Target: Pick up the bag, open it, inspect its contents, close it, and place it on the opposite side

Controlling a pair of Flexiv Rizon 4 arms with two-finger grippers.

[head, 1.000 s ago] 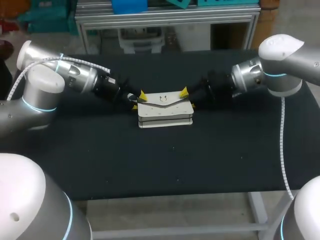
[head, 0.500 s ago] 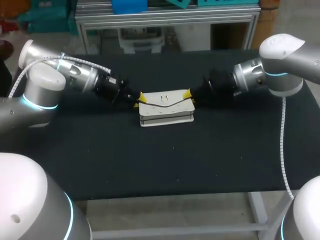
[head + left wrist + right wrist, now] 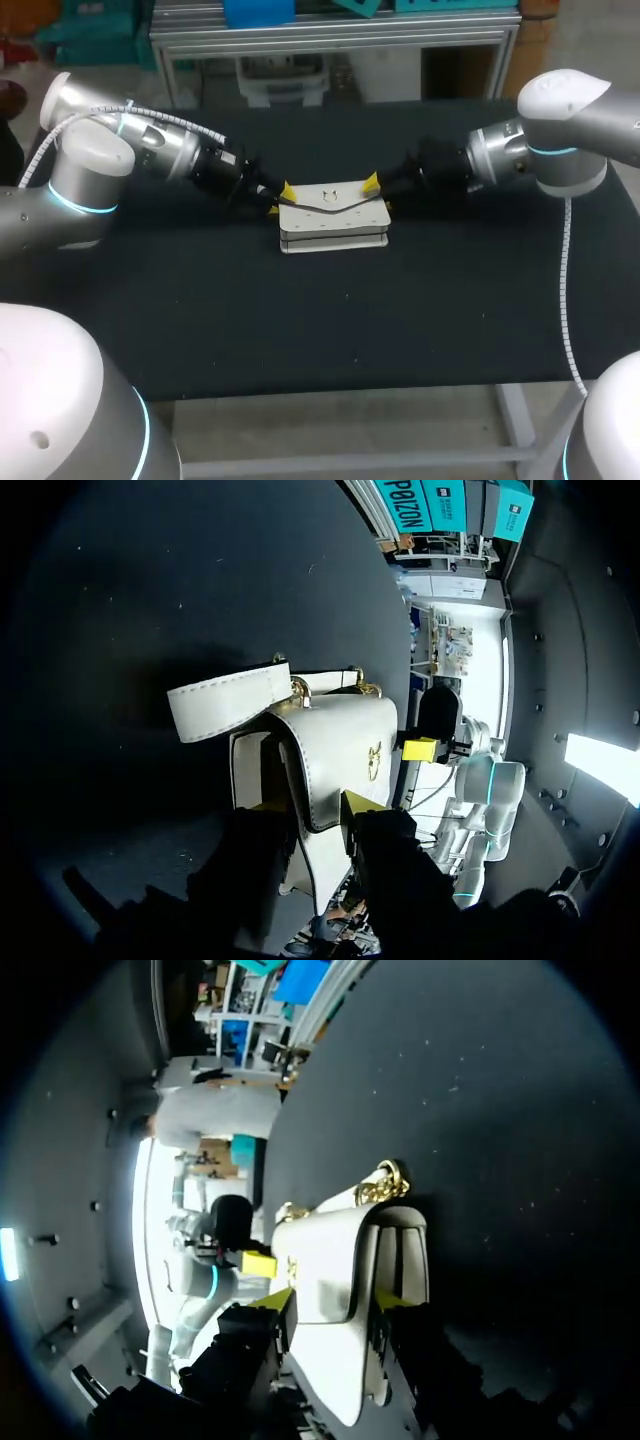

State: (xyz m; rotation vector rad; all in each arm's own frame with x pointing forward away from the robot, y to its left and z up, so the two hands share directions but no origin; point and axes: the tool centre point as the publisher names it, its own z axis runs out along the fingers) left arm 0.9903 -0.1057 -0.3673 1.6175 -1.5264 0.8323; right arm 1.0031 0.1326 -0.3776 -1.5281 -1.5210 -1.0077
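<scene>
Your white handbag sits near the middle of the black counter, a little toward the far edge, with its long sides running across the head view. Your left arm comes in from the left and your right arm from the right. They meet the bag at opposite ends, so it lies between them.

The left jaws are closed on the bag's left end. In the left wrist view the two yellow tips straddle the edge of the flap, one over it and one on the body side, and both press against the bag. The flap's gold clasp lies just ahead of them. A flat white strap sticks out sideways from the far end, joined to the bag by gold links.

The right jaws grip the other end the same way (the right wrist view shows a yellow tip on each side of the bag, both touching it). A gold chain curls at the corner furthest from those jaws.

From above, the flap's front edge shows as a dark curved line, slightly raised off the body. You cannot tell from these views whether the bag's base is lifted clear of the counter.
</scene>
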